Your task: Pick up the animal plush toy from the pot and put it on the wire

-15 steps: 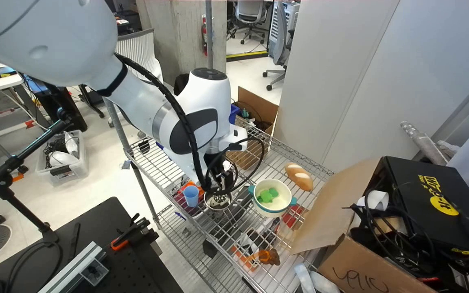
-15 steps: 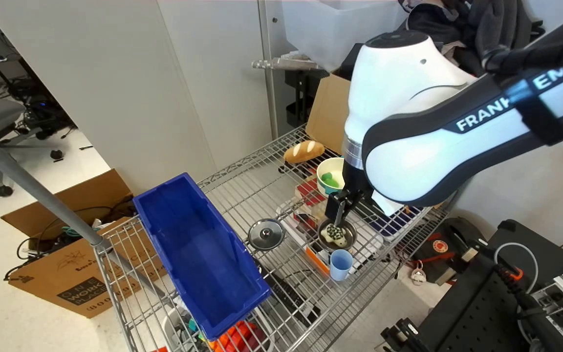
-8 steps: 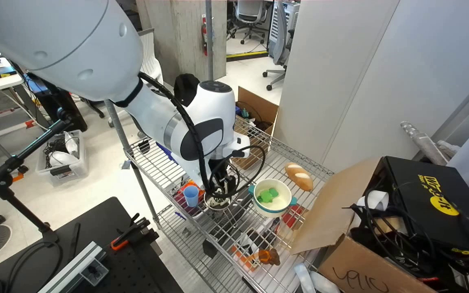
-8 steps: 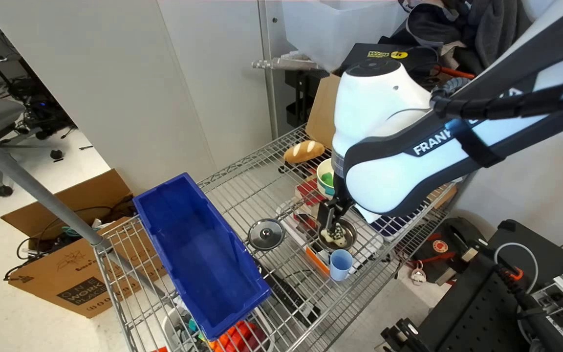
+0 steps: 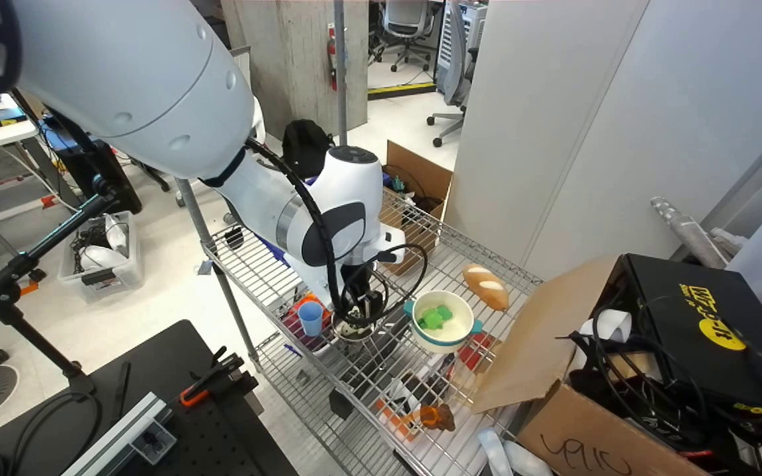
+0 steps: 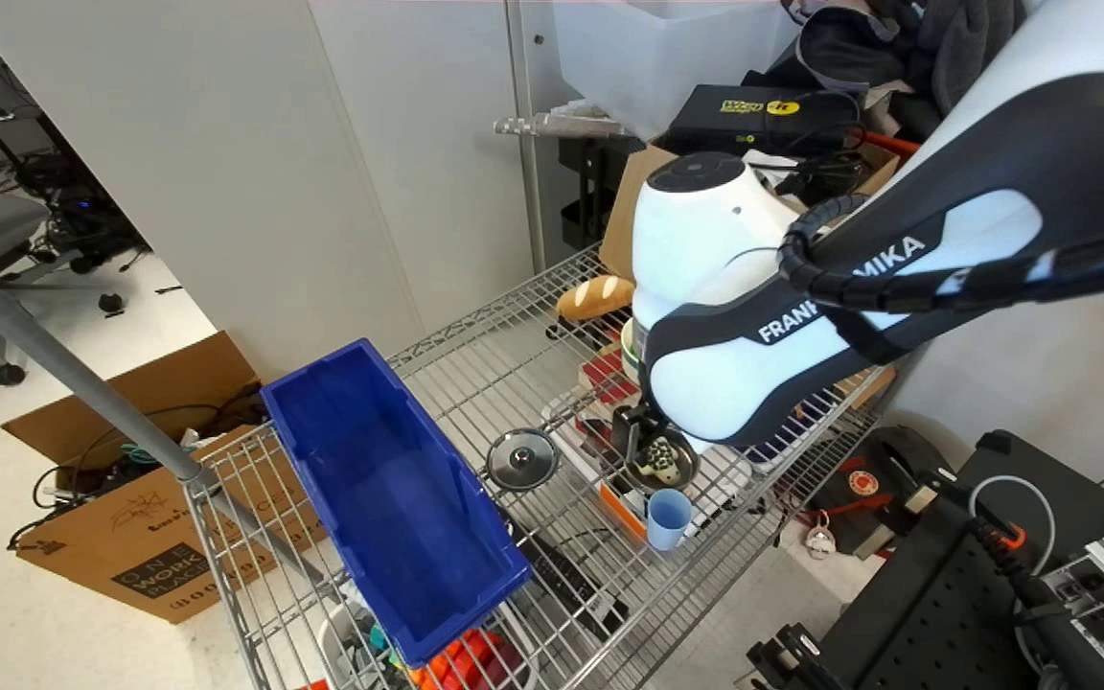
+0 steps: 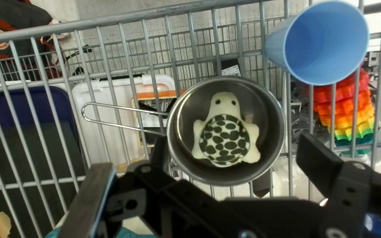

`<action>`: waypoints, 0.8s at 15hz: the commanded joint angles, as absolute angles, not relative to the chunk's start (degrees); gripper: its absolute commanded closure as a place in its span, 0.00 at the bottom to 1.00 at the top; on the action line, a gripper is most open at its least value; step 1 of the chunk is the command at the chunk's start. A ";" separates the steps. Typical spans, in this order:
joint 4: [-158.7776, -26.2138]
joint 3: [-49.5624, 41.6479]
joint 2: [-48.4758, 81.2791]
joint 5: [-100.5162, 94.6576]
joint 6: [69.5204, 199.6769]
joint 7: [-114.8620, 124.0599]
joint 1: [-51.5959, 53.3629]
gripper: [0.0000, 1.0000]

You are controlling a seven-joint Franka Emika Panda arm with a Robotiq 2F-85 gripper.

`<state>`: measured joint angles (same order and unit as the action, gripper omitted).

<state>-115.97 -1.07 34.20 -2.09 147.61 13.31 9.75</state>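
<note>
Wire rack (image 6: pixel 475 383), "ONE WORK PLACE" box (image 6: pixel 149 537), "MIKA" arm (image 6: pixel 753 374), jaws spread, plush (image 7: pixel 225 138) in pot (image 7: pixel 225 175)

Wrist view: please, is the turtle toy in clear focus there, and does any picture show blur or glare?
Wrist view: turtle toy fairly sharp, eyes and dark spots distinct; nearby fingers slightly soft; a bright streak inside the pot. In an exterior view: the white arm casing very bright.
</note>
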 commanded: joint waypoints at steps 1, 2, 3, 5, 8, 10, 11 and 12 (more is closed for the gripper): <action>-113.10 -2.82 36.75 -3.70 147.56 15.96 11.56 0.16; -112.65 -2.99 37.21 -3.66 147.39 16.13 11.70 0.29; -112.27 -3.09 37.56 -3.56 147.23 16.22 11.75 0.40; -111.55 -3.47 38.31 -3.58 146.95 16.56 12.01 0.56; -110.16 -4.54 40.22 -4.21 146.02 17.63 12.86 0.78; -108.94 -5.68 42.22 -5.35 145.46 18.89 14.00 0.93; -108.06 -6.29 43.52 -6.07 144.88 19.76 14.73 0.99; -107.15 -6.75 44.66 -6.55 144.32 20.43 15.37 1.00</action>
